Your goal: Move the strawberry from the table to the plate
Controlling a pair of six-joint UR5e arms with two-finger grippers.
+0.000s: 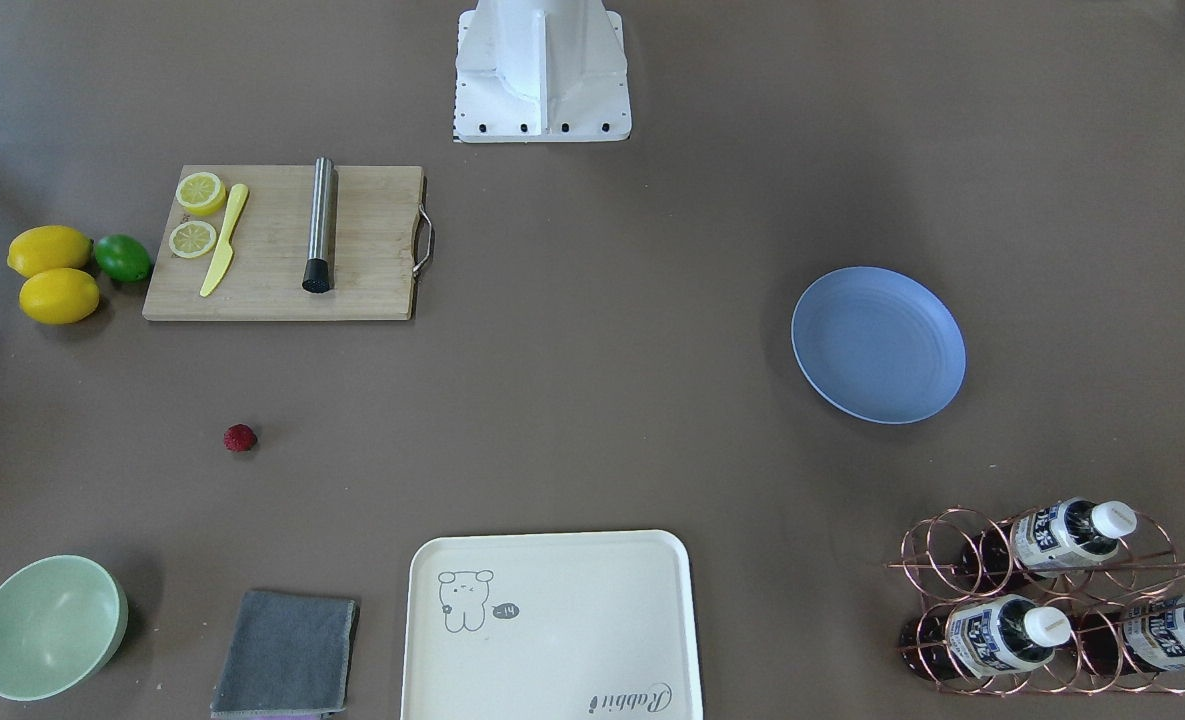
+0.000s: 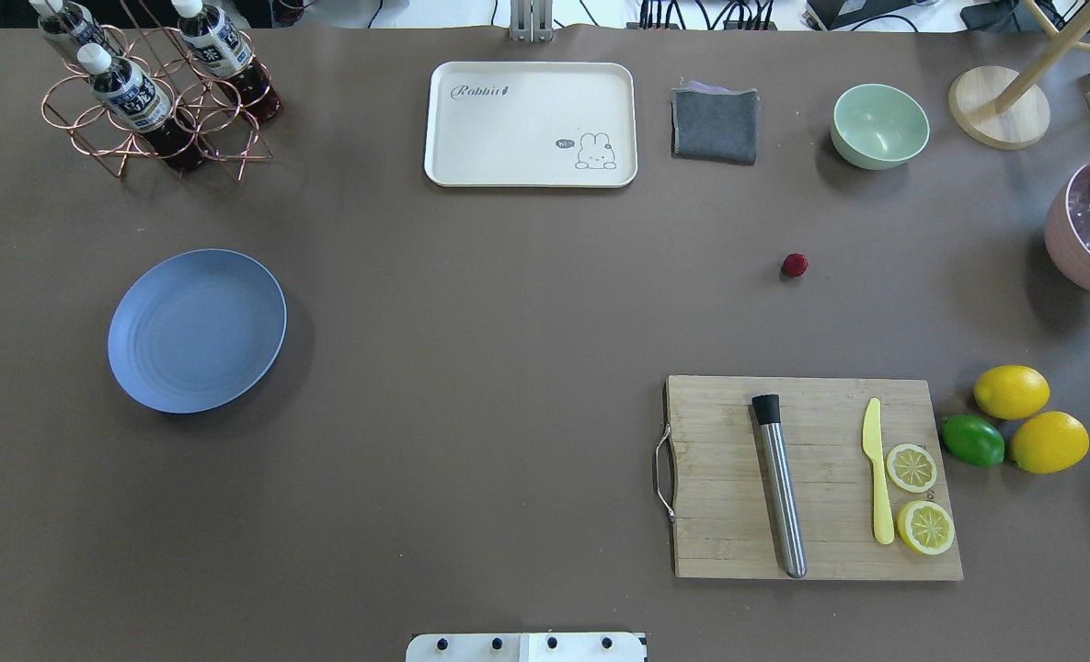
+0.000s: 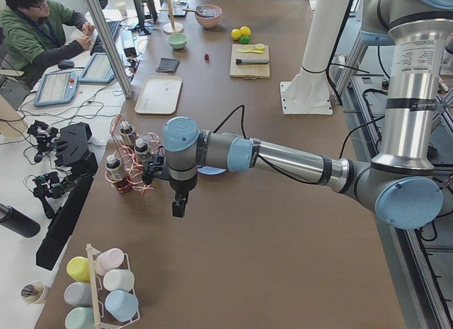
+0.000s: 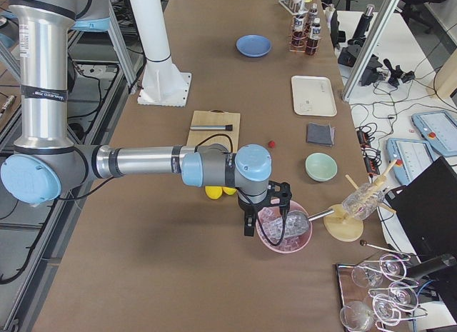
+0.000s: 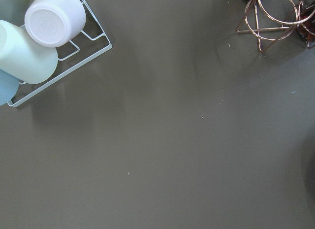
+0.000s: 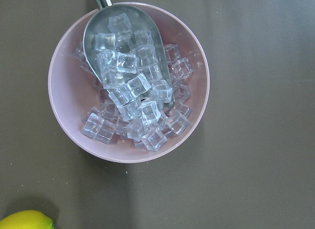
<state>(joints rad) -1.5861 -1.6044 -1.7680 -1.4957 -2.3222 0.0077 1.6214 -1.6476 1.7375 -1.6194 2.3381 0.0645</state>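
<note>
The left pincer [image 3: 180,206] hangs above the bare bench [image 2: 508,322] near a bottle rack [image 3: 131,163]. The right pincer [image 4: 263,219] hangs over a pink bowl [image 6: 64,101] of ice, and I cannot tell whether either is open or closed. The strawberry [image 2: 794,266] lies on the bench between the cutting board [image 2: 719,478] and the green bowl [image 2: 879,126], well apart from the blue plate [image 2: 197,330].

Matt table [image 2: 471,368], bumpy strawberry [image 2: 794,266], wooden cutting board [image 2: 830,478]

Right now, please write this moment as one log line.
strawberry: on table, untouched | plate: empty | left pincer: over bare table, state unclear | right pincer: above pink ice bowl, state unclear
</note>
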